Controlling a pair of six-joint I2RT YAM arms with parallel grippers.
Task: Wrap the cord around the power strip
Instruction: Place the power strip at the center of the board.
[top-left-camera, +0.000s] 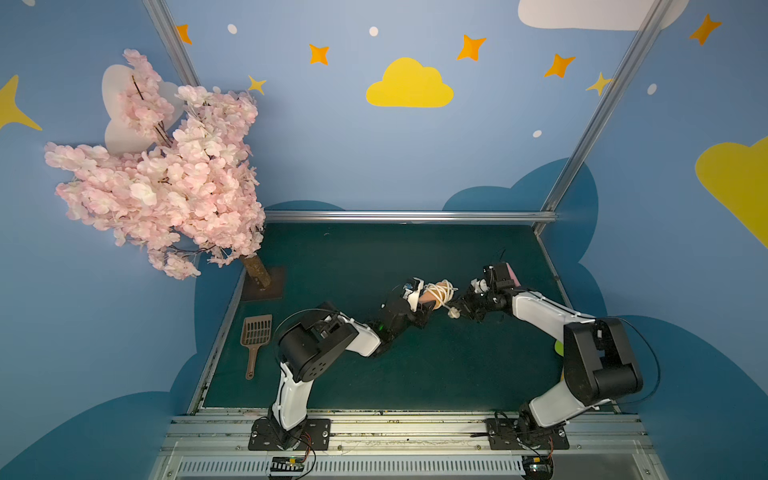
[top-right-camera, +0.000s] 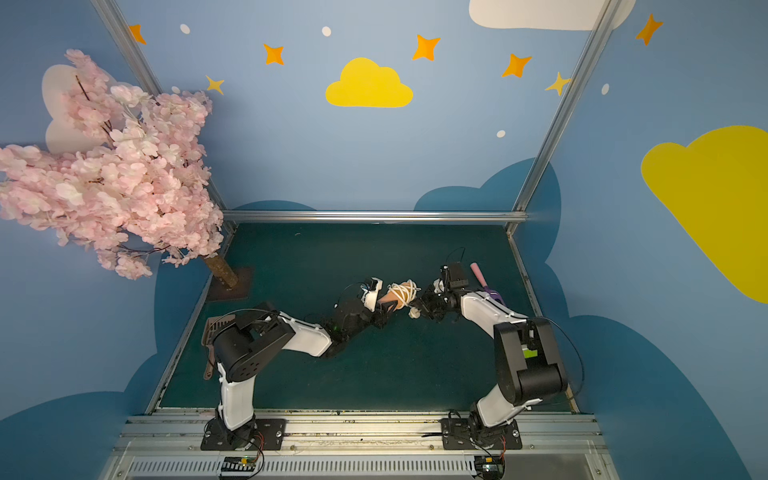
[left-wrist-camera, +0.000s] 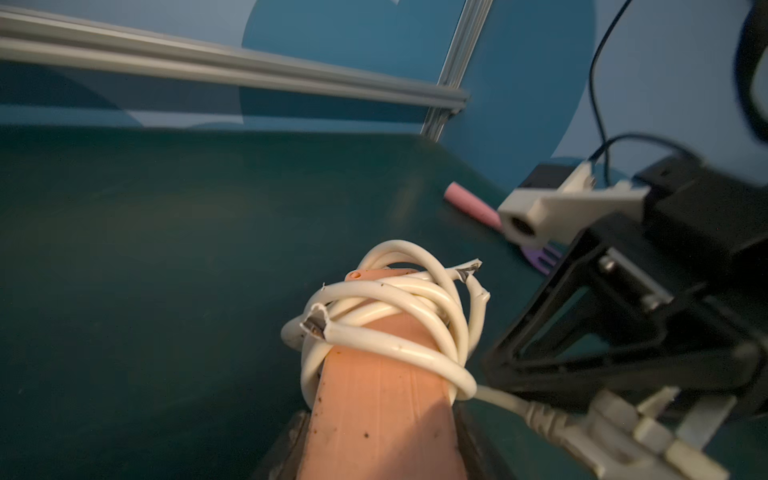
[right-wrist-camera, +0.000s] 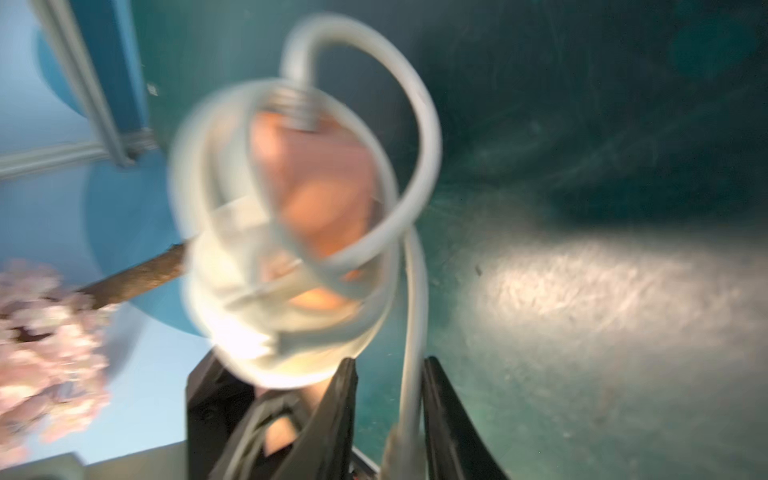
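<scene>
Green tabletop (top-left-camera: 374, 374): unlabelled power strip (left-wrist-camera: 382, 407) wrapped in cord (left-wrist-camera: 399, 307).

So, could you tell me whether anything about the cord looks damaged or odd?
Yes. In the left wrist view, the cord wound around the power strip has a torn white jacket in at least two spots, exposing dark insides. The coils also cross untidily instead of lying side by side.

The power strip (left-wrist-camera: 380, 399) is salmon-orange with a few dark specks — the cord (left-wrist-camera: 399, 299) is white. The table (top-left-camera: 374, 374) is dark teal. A brown slotted scoop (top-left-camera: 254, 338), a pink-blossomed tree (top-left-camera: 166, 174) — walls blue with yellow clouds.
</scene>
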